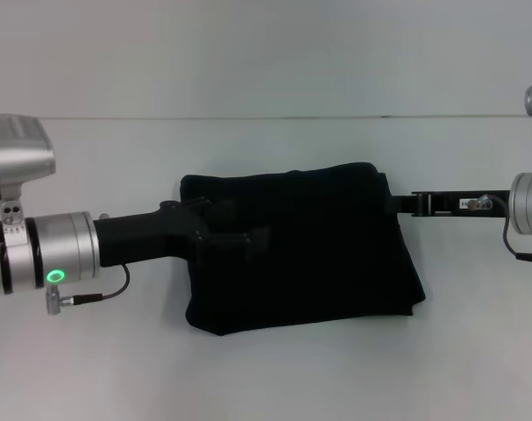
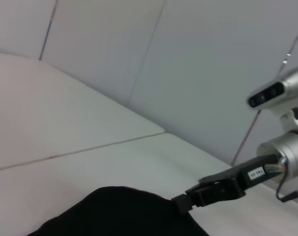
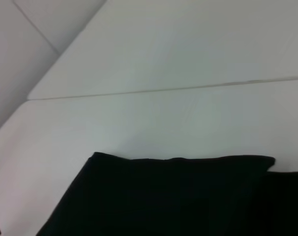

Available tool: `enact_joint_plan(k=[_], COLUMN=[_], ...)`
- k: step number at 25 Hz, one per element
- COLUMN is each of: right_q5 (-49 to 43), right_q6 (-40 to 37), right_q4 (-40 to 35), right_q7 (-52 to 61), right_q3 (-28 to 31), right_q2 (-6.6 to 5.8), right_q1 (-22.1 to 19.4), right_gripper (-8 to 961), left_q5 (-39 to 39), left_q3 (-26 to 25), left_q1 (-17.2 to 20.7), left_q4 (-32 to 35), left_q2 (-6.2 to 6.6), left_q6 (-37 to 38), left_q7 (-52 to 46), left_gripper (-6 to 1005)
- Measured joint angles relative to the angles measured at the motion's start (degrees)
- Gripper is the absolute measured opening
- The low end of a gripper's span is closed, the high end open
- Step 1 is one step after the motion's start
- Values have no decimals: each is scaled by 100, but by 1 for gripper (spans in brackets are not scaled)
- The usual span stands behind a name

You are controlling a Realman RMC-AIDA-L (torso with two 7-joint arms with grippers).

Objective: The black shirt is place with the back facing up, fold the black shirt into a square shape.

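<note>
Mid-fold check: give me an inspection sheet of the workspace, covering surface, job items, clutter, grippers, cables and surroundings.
Surface: white table, one seam line across the far part.
Job's things: plain matte black fabric shirt, folded into a rough rectangle, edges uneven.
Clutter: nothing seen.
Grippers: left gripper over the shirt's left part; right gripper at the shirt's upper right corner. Black on black hides the left set of fingers.
Cables: thin black cable looped under the left wrist; another beside the right wrist.
Surroundings: plain pale wall behind.

Plain black shirt on a white table; both claws black with silver cylinders.
</note>
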Motion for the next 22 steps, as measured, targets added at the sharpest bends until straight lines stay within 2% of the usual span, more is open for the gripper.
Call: enact_joint_plan(k=[5, 9, 11, 19, 22], right_q5=[55, 106, 108, 70, 93], right_q6=[116, 171, 113, -964, -1110], right_q4=[-58, -67, -68, -69, -70], right_q7=[-217, -445, -433, -205, -241], right_q3=[138, 419, 456, 440, 478], right_q2=[23, -9, -60, -413, -432], right_q1=[-70, -92, -92, -228, -271], right_gripper=[0, 113, 170, 594, 579], left_q5=[-1, -3, -13, -141, -181], left_q3=[-1, -10, -12, -32, -32], left_q1=[-41, -52, -51, -44, -53], left_q4=[0, 0, 1, 3, 1], left_q2=[-4, -4, -4, -4, 0], left_q6=[-284, -430, -464, -789, -1184], left_q7=[-172, -200, -205, -494, -824], left_gripper=[893, 891, 890, 886, 884])
